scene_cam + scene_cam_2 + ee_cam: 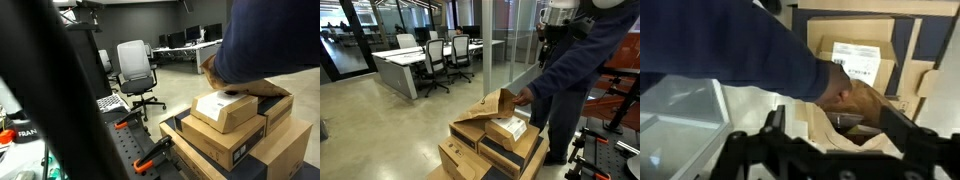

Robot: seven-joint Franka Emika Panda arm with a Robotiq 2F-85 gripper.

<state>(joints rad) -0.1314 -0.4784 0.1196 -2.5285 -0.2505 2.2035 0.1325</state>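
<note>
Cardboard everywhere: a stack of brown boxes [245, 145], and right on top lies the small labelled box [222, 108], flat, white sticker up. A person in a navy sleeve [575, 60] leans in over the pile, the hand [855, 100] on an open brown paper bag just beside that box. It looks to be gripping the bag by its edge.

In the wrist view the claw [835, 125] hangs above it all, jaws spread wide, holding nothing, with that hand directly below.

My reading is that this is setting-up. The person arranges the pile while the arm hangs idle over it. Any descent calls for hand and sleeve to be clear first. Then the claw would need to line up square over the labelled box, wide enough to straddle it and clear of the open paper bag, which could snag a finger. An office chair [135, 68] stands well apart behind.
</note>
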